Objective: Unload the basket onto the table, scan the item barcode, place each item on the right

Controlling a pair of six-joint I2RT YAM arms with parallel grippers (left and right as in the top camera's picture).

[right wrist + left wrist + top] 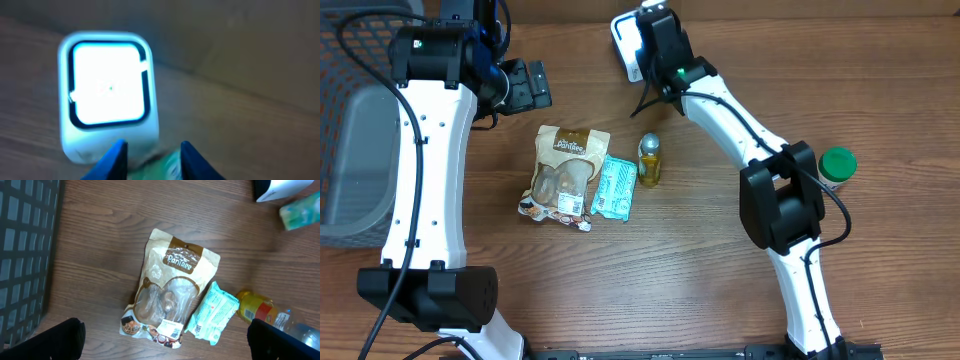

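Showing the right claw (154, 159) at the scanner (107, 90), at 12 o'clock on the counter (700, 290): its tips stand parted, and a blurred green packet (165, 162), the item to be scanned, lies in the gap just before the lit window, apparently loose rather than pinched. The likely fault is that the packet slips free and lands with its barcode turned away, or tumbles against the scanner; its blur also suggests a poor read. The left claw (535, 85), at 10 o'clock, is spread wide and empty. Room is tight toward the centre, where a snack bag (565, 170), a teal sachet (615, 187) and a small bottle (649, 160) lie close together; a green-lidded jar (837, 165) sits at 3 o'clock beside the right arm, and a basket (350, 120) bounds 9 o'clock. Bare wood lies from 4 to 7 o'clock.
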